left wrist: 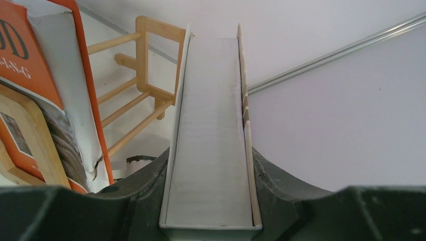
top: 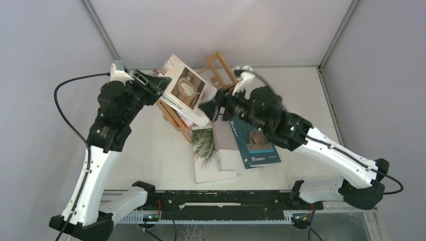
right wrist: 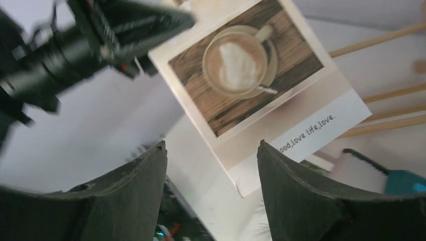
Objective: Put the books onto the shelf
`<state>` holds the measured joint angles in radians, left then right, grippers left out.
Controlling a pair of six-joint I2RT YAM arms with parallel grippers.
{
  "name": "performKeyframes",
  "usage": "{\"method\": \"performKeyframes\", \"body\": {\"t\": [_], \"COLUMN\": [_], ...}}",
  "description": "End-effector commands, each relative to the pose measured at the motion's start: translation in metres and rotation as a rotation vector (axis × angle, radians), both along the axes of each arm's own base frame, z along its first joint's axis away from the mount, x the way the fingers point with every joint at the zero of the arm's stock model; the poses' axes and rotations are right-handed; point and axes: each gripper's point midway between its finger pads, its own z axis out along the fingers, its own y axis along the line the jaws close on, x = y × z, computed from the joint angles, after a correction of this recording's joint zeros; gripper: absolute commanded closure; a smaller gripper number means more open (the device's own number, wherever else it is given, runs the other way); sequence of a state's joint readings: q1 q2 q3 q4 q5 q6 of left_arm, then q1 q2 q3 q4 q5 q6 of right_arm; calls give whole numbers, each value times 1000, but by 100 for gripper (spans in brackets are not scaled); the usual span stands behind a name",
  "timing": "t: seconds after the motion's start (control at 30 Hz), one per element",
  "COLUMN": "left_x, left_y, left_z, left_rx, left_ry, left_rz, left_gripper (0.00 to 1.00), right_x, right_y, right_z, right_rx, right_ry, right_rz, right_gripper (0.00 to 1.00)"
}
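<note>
1. White book with the cup picture (top: pixel 187 89) is off the table, tilted in the upper middle of the overhead view. It hangs over the light-wood shelf (top: pixel 220 68), whose ladder ends show behind and below it.
2. Left pincer (top: pixel 146 83) is about half open, clamped on that book's edge, at the book's upper left. Its wrist view shows the page block running straight up between the two fingers (left wrist: pixel 145 201).
3. Right pincer (top: pixel 215 108) is spread wide with nothing in it, just beside the book's lower right corner. In its wrist view the cover hangs ahead of the gap, not inside it.
4. Orange-red book (left wrist: pixel 47 95) fills the left of the left wrist view, close to the shelf's rails. I cannot tell whether it is properly seated there.
5. Three more lie on the table (top: pixel 150 150) at the centre of the overhead view. They are the palm-leaf book (top: pixel 205 150), the teal "Humor" book (top: pixel 253 143) and a plain grey-white book (top: pixel 227 159) partly under it.
6. Step in hand, as I judge it, is getting the cup book into the shelf. With three books on the table, the task looks less than half done.
7. Next, the book needs bringing upright and lowering between the end frames. The right pincer could steady the free corner. The left one should let go only once the book rests on the slats, since the light shelf may shift if knocked.
</note>
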<state>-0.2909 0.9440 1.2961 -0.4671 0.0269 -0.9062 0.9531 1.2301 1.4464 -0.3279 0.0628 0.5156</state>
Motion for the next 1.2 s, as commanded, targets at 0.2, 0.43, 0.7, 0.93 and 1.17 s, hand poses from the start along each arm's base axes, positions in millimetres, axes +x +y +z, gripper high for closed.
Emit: {"method": "performKeyframes", "body": {"t": [0.2, 0.43, 0.7, 0.93, 1.17], "left_x": [-6, -11, -17, -18, -19], "left_y": [-3, -4, -1, -2, -3], "left_z": [33, 36, 38, 35, 35], "left_rx": [27, 35, 38, 47, 54], "left_ry": [-48, -29, -15, 1, 8], "left_rz": [20, 14, 17, 11, 1], "left_gripper": [68, 68, 68, 68, 68], "right_x": [-11, -22, -23, -24, -14], "right_y": [1, 27, 47, 64, 74], "right_z": [-27, -22, -27, -31, -36], "right_rx": [-640, -729, -755, -772, -821], "right_ry": [-629, -781, -801, -817, -837], "right_rz": [-256, -273, -266, -252, -294], "right_gripper": [25, 22, 16, 14, 11]}}
